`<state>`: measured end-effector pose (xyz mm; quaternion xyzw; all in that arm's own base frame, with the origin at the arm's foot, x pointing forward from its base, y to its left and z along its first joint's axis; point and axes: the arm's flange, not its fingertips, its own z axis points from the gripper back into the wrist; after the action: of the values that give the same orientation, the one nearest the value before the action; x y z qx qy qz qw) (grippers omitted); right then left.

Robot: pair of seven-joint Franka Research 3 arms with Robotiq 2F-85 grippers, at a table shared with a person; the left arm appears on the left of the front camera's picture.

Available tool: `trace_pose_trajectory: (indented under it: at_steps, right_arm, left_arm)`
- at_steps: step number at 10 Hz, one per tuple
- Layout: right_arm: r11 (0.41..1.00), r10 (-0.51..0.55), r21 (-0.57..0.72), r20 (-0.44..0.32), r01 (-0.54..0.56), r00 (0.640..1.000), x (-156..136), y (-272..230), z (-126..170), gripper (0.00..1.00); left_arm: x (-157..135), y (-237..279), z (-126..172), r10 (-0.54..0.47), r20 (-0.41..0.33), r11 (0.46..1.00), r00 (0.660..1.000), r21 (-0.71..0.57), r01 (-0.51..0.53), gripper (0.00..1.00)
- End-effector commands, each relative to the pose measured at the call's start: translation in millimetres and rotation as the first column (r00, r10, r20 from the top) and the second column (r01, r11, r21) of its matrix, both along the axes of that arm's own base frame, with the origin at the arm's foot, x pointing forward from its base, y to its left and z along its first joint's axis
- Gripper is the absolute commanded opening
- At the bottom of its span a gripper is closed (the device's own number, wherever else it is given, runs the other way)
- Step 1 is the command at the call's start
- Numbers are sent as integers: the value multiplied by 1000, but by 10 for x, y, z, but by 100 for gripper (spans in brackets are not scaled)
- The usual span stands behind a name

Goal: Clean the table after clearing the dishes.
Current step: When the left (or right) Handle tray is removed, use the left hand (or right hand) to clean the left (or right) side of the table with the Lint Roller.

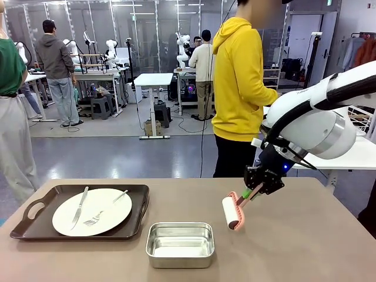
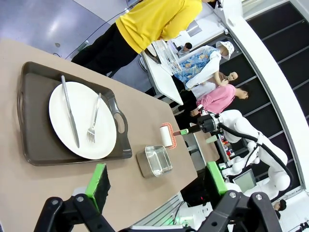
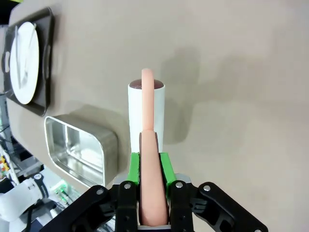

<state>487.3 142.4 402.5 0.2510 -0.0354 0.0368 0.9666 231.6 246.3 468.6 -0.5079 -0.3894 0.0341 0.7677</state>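
Table (image 1: 305,247), roller (image 3: 146,111) in right end effector (image 3: 148,162)

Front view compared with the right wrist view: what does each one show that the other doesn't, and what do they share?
The front view adds the person in a yellow hoodie at the far side and the right arm's white body. The right wrist view adds a close look at the right gripper's green pads clamped on the lint roller's pink handle. Both show the roller, the table, the steel pan, and the tray with its plate.
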Motion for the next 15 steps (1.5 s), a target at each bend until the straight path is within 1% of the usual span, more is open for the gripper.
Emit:
trace_pose_trajectory:
  at_steps: [1, 5, 6, 7, 8, 9, 10, 11, 13, 14, 15]
  right_arm:
    - [998, -17, 66, -91, 23, 996, 154, 39, -37, 21]
    - [994, -82, 55, -155, 92, 985, 263, -147, -339, 21]
    - [994, -92, 41, -145, 99, 985, 229, -242, -400, 21]
    - [994, -100, 19, -107, 103, 989, 173, -369, -449, 21]
    - [996, -87, -17, -36, 87, 996, 85, -507, -469, 21]
    - [995, -79, -65, 13, 79, 997, 28, -634, -492, 21]
    - [984, -94, -152, 38, 98, 995, -9, -791, -522, 21]
    - [970, -115, -207, 60, 125, 992, -39, -901, -497, 21]
    - [917, -135, -364, 107, 165, 985, -81, -1092, -433, 21]
    - [871, -138, -457, 127, 181, 982, -93, -1168, -393, 21]
    - [850, -140, -493, 131, 187, 981, -99, -1249, -358, 21]
  left_arm:
    - [-22, 17, 24, -1, 8, 1000, 1000, -2, 1, 100]
    - [-22, 17, 24, -1, 8, 1000, 1000, -2, 1, 100]
    - [-22, 17, 24, -1, 8, 1000, 1000, -2, 1, 100]
    - [-22, 17, 24, -1, 8, 1000, 1000, -2, 1, 100]
    - [-22, 17, 24, -1, 8, 1000, 1000, -2, 1, 100]
    - [-22, 17, 24, -1, 8, 1000, 1000, -2, 1, 100]
    - [-22, 17, 24, -1, 8, 1000, 1000, -2, 1, 100]
    - [-22, 17, 24, -1, 8, 1000, 1000, -2, 1, 100]
    - [-22, 17, 24, -1, 8, 1000, 1000, -2, 1, 100]
    - [-22, 17, 24, -1, 8, 1000, 1000, -2, 1, 100]
    - [-22, 17, 24, -1, 8, 1000, 1000, -2, 1, 100]
